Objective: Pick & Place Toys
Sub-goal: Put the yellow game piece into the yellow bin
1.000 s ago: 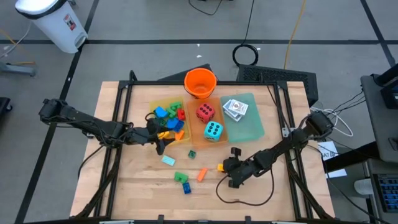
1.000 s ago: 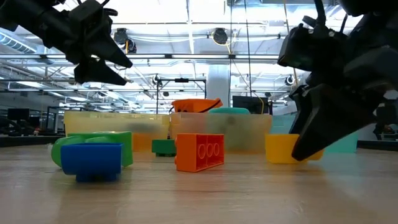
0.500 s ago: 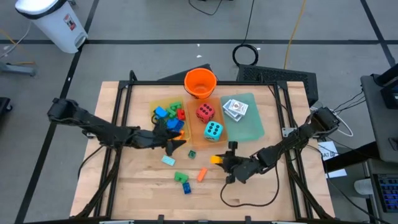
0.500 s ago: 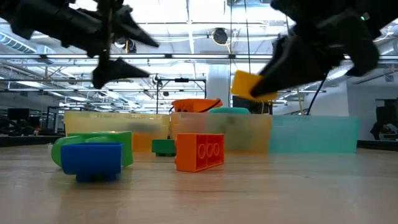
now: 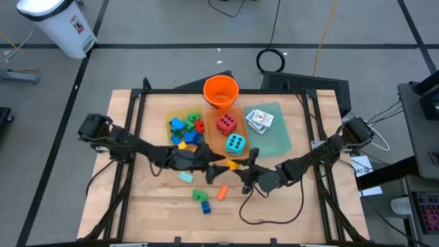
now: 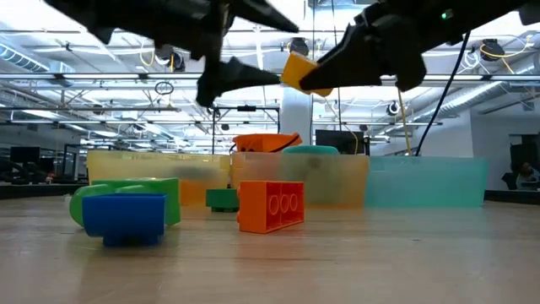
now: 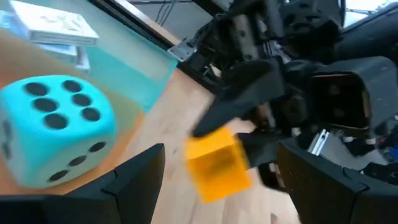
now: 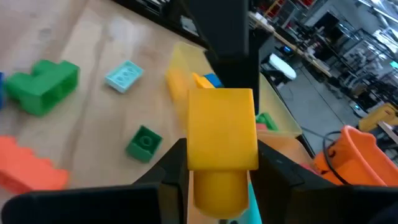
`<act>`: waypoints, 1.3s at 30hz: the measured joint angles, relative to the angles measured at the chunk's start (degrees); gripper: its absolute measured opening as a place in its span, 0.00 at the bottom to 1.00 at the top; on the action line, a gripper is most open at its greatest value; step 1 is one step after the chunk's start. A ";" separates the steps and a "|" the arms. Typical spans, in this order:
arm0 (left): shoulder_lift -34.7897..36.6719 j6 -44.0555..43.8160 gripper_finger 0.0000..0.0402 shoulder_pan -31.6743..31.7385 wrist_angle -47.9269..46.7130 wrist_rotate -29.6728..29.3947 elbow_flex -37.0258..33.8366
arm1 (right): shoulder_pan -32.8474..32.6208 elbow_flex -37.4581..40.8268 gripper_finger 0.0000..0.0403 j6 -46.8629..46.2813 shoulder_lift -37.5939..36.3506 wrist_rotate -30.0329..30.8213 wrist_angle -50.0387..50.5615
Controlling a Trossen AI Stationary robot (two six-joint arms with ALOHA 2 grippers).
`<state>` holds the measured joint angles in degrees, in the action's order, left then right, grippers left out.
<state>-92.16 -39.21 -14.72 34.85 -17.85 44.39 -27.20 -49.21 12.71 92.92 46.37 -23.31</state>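
My right gripper (image 5: 239, 167) is shut on a yellow brick (image 8: 222, 134), held above the table near its middle. My left gripper (image 5: 218, 160) is open just left of it; its fingers (image 7: 140, 177) stand on either side of the brick (image 7: 217, 163), and I see no touch. The red die (image 5: 226, 123) and the teal die (image 5: 235, 144) sit in the orange tray (image 5: 217, 152). Card packs (image 5: 259, 119) lie on the green tray (image 5: 280, 140). Several bricks (image 5: 185, 130) lie in the yellow tray (image 5: 170, 115). My right gripper pinches the yellow brick by two opposite sides (image 8: 194, 140) between its two fingers (image 8: 171, 180), at their free ends. The fingers come from the table's right, about level. The brick (image 6: 299, 72) is lifted clear of the table, slightly tilted.
Loose on the wood lie a light teal brick (image 5: 185, 176), a green brick (image 5: 199, 195), a blue brick (image 5: 206, 206) and an orange brick (image 5: 222, 192). An orange bucket (image 5: 221, 91) stands at the far edge. A black cable (image 5: 267, 218) loops near the front.
My right gripper has lifted the yellow brick off the table and carried it up and toward the left and far side. My left gripper has gone from the yellow tray toward the table's right, meeting the brick, its fingers open throughout.
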 joint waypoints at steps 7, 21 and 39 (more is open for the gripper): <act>-3.59 0.10 0.78 0.46 -0.83 0.02 4.41 | 0.93 0.00 0.24 1.16 0.00 0.06 -1.56; -3.78 -2.89 0.62 2.57 -1.14 4.15 4.49 | 1.41 0.00 0.24 7.02 0.00 0.50 -5.88; 9.92 4.91 0.32 7.65 -20.32 3.83 4.49 | -2.75 0.07 0.53 -15.01 -8.52 2.44 8.19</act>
<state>-82.24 -34.30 -7.07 14.53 -14.02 48.88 -29.95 -49.14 -2.30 84.40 48.81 -15.12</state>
